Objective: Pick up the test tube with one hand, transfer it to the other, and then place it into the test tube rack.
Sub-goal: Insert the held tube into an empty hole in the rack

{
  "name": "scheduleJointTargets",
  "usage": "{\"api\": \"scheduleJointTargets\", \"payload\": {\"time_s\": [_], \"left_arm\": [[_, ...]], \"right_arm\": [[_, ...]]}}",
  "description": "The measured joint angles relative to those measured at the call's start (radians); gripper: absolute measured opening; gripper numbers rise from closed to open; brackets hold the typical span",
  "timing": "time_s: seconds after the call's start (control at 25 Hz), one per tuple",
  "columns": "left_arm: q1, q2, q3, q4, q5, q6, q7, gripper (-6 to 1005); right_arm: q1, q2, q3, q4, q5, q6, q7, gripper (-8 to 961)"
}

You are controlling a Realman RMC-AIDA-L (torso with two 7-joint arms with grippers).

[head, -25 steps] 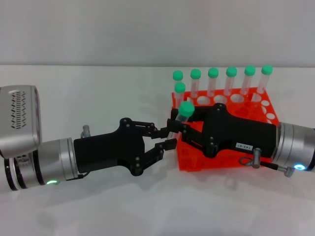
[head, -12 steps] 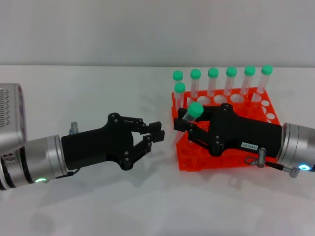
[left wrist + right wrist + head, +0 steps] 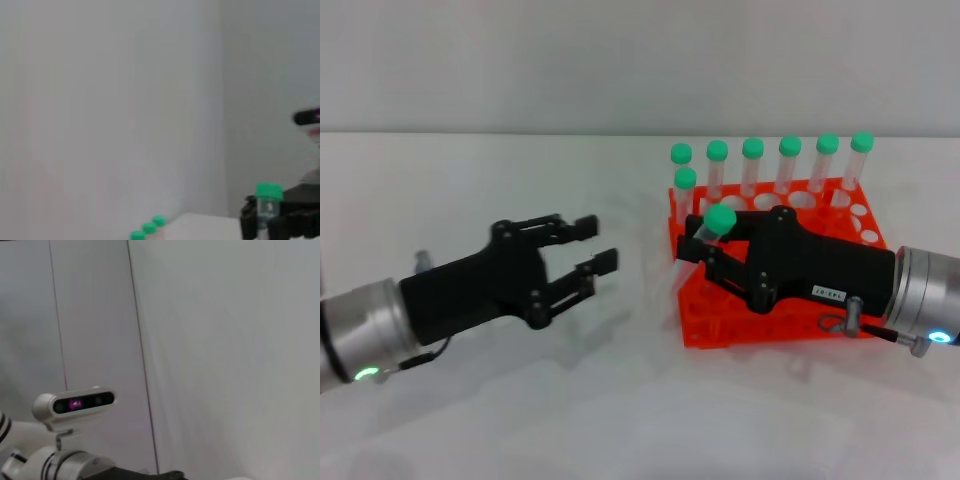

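Right claw (image 3: 692,252), the labelled one, clamped on the tube (image 3: 705,237), tilted with its green cap up, in the air by the left edge of the orange rack (image 3: 720,325). Left claw (image 3: 592,243) slightly open, empty, well apart above the white table (image 3: 520,180).

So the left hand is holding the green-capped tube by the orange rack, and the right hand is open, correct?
Reversed: the head view shows the right hand shut on the test tube at the orange rack, while the left hand is open and empty.

Eight green-capped tubes (image 3: 753,164) — one orange rack (image 3: 775,325) — two claws (image 3: 588,243).
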Motion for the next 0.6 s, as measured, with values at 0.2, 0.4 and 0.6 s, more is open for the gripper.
{"api": "scheduleJointTargets", "payload": {"time_s": [0.2,0.4,0.6], "left_arm": [[0.101,-0.003,-0.001,-0.012,-0.086,0.001,-0.010,427],[0.228,-0.007,-0.002,0.006,-0.197,-0.002,0.007,708],[0.337,-0.007,-0.004,0.080,-0.313,-0.020,0.086,805]], "right_arm": [[-0.002,-0.001,0.022,0.000,0.000,0.012,-0.018,205],[0.001,-0.003,0.054,0.000,-0.001,0.065,-0.044,205],[0.009,-0.004,0.068,-0.006,-0.002,0.144,-0.078,206]]}}
